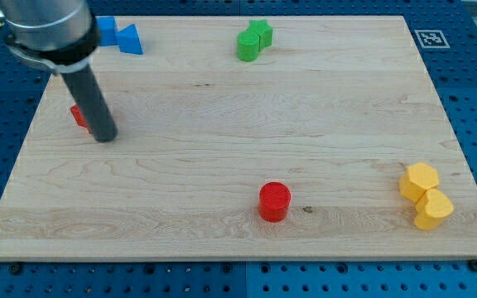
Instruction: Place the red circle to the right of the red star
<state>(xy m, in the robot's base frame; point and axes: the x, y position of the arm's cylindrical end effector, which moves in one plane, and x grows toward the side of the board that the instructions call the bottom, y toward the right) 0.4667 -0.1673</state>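
Observation:
The red circle (274, 201) is a short red cylinder standing on the wooden board near the view's bottom, a little right of centre. The red star (78, 115) sits near the board's left edge and is mostly hidden behind my rod; only a small red part shows. My tip (104, 136) rests on the board just right of and below the red star, close to it. The red circle is far to the right of and below my tip.
Two blue blocks (121, 36) lie at the view's top left. Two green blocks (254, 39) lie at the top centre. Two yellow blocks (425, 194) lie at the right edge near the bottom. The board's (222, 108) edges border a blue pegboard.

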